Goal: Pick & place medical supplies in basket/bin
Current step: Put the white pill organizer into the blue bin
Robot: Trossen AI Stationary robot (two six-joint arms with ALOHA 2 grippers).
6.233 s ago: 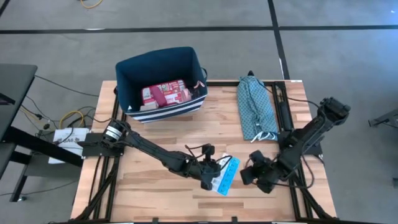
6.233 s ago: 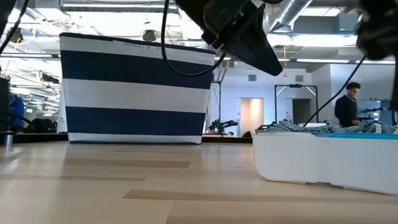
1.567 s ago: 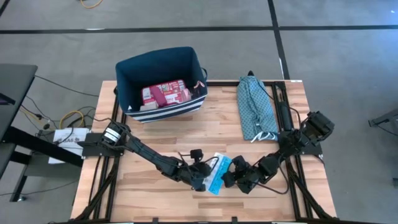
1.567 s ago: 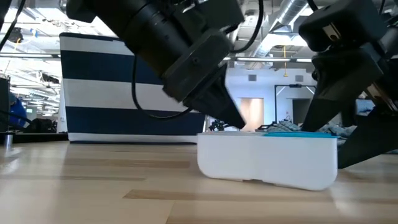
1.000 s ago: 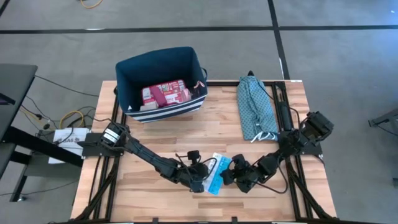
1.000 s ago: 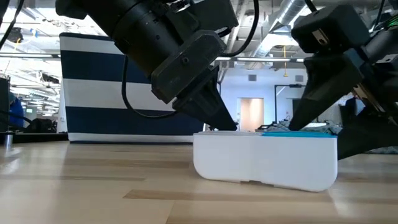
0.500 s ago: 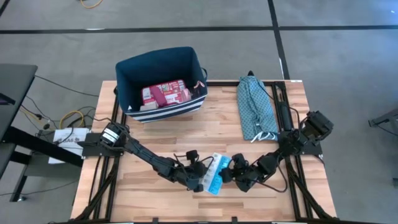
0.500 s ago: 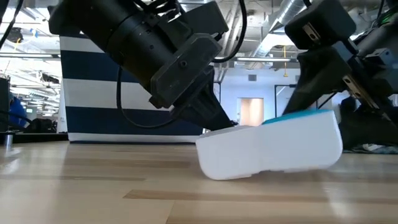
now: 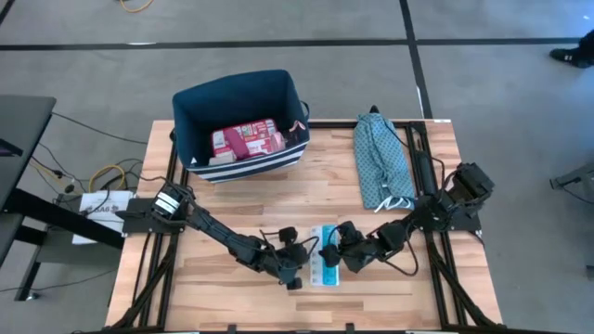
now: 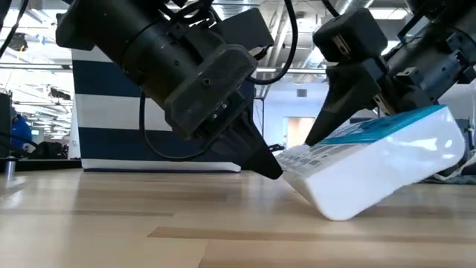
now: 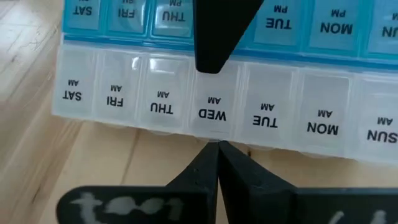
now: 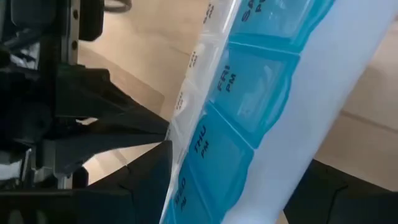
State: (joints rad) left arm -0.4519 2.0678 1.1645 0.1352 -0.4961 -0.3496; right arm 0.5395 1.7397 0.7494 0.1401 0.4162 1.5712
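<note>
Pill organizer [image 10: 379,160] now tipped up off bench's front edge: right end effector [image 9: 336,252] grasping it, left end effector [image 9: 295,269] clenched beneath; basket [image 9: 239,125] next.

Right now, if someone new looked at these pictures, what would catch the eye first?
Near the wooden table's front edge, the light-blue and white weekly pill organizer tilts, one long side lifted, between both claws: the shut left claw at its low edge, the right claw around its raised side. Far behind stands the navy striped fabric bin, holding a red-and-white first-aid case.
</note>
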